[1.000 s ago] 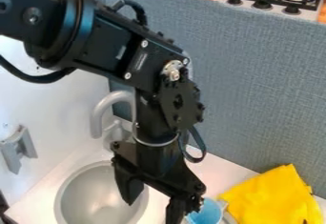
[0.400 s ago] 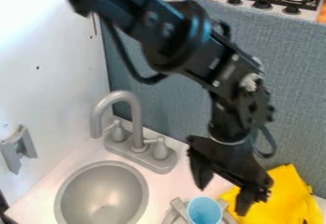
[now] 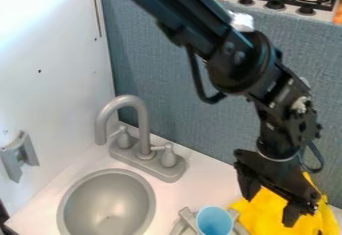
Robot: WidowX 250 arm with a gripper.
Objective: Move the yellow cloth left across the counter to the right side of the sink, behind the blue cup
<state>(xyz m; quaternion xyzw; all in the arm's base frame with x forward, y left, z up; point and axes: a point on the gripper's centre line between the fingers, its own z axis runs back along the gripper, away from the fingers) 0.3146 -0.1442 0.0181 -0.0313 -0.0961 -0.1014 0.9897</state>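
A yellow cloth (image 3: 259, 213) is seen at the lower right, on the white counter (image 3: 195, 185) near the foot of the grey-blue panel (image 3: 180, 111). It is bright and plain, rumpled into soft folds, with a small dark spot at the bottom. Its middle and upper part are covered by the black gripper (image 3: 270, 202), and its lower part is cut off by the bottom edge. The fingers are held wide apart, with yellow seen between them and nothing gripped; whether the cloth is touched by their tips cannot be told. Just left of the cloth, a light blue cup (image 3: 214, 221) is seen, its base cut off. Grey bars (image 3: 189, 218) are partly hidden around it, so their full shape is hard to make out. Farther left, a round grey sink (image 3: 107, 199) is set into the counter, its lower rim cut off, with a grey faucet (image 3: 142, 124) behind it. Beyond the panel, a stove (image 3: 286, 4) is cropped at the upper right.
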